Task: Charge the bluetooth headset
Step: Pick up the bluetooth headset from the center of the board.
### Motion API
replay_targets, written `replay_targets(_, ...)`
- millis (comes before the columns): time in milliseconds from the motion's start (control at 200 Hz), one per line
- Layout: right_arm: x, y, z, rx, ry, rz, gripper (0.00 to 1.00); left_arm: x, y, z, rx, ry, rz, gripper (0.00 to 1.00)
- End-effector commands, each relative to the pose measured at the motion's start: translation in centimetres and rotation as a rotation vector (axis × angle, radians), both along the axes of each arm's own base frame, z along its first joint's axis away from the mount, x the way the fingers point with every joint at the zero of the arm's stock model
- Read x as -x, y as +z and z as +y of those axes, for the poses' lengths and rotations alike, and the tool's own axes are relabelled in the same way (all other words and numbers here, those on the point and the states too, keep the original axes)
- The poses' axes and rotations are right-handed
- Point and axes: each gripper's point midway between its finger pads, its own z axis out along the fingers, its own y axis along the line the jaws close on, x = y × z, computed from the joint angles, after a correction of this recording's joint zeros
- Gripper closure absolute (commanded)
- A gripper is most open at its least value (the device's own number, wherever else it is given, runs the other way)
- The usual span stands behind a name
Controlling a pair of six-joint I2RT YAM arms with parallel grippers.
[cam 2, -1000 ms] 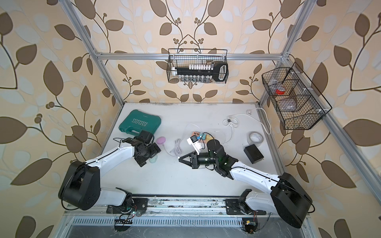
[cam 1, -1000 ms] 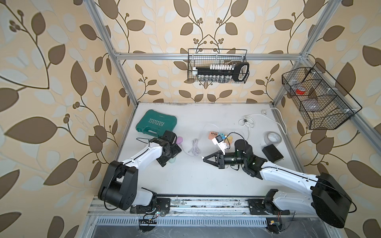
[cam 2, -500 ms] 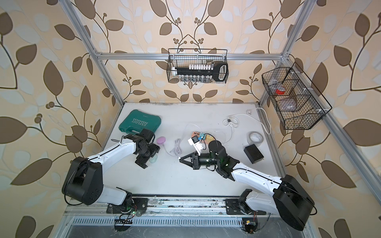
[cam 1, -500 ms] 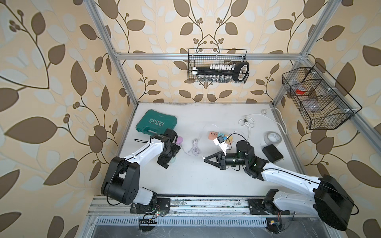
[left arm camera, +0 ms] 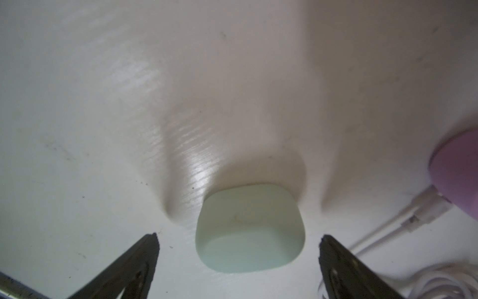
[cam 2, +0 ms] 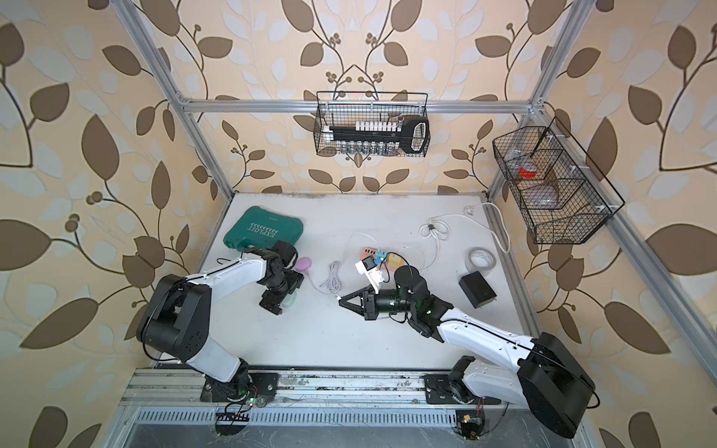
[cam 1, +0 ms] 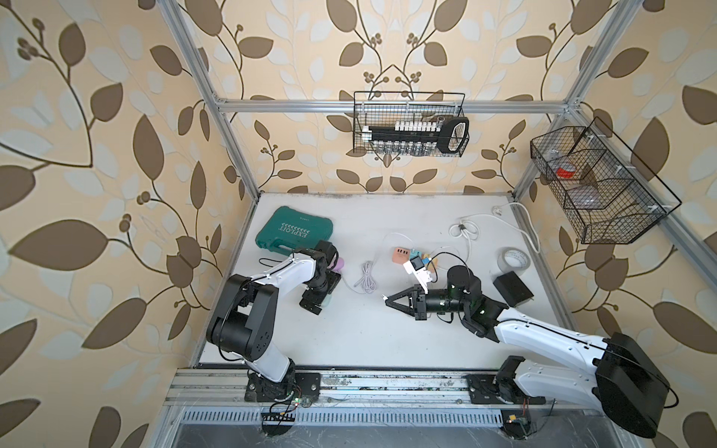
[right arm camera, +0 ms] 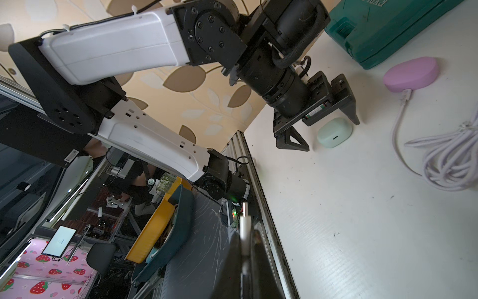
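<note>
Now the left end effector (left arm camera: 239,236), jaws wide apart, has shifted to straddle the mint-green headset case (right arm camera: 335,132) on the counter (cam 1: 349,341), while the right end effector (cam 1: 388,298) stays clamped on the white charging plug (right arm camera: 244,220), so plugging in looks close.

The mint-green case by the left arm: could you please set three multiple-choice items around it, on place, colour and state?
1. Where is the mint-green rounded plastic case? A wire basket; B white table, inside the open left hand; C atop the toolbox.
2. The oval plastic puck beside it is: A lilac; B red; C black.
3. The right hand is: A wide open; B shut on a white cable plug; C gripping tape.
1B: its fingers flank it. 2A: lilac in the right wrist view. 3B: the plug protrudes from closed fingers.
</note>
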Motion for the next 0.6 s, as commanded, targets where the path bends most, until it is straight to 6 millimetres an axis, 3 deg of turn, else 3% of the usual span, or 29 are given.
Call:
replay_targets(0, 0.1, 0.3, -0.3, -0.014, -0.008, -0.013, 0.92, -0.6, 0.2, 1.0, -0.044, 0.032, -0.006, 0.01)
replay_targets(290, 0.2, 0.4, -0.4, -0.019, -0.007, -0.018, 0.93, -0.7, -0.8, 0.9, -0.041, 0.039, 0.018, 0.06)
replay_targets(595, 0.2, 0.2, -0.6, -0.012, -0.016, -0.017, 0.93, -1.0, -1.5, 1.2, -0.028, 0.029, -0.001, 0.36)
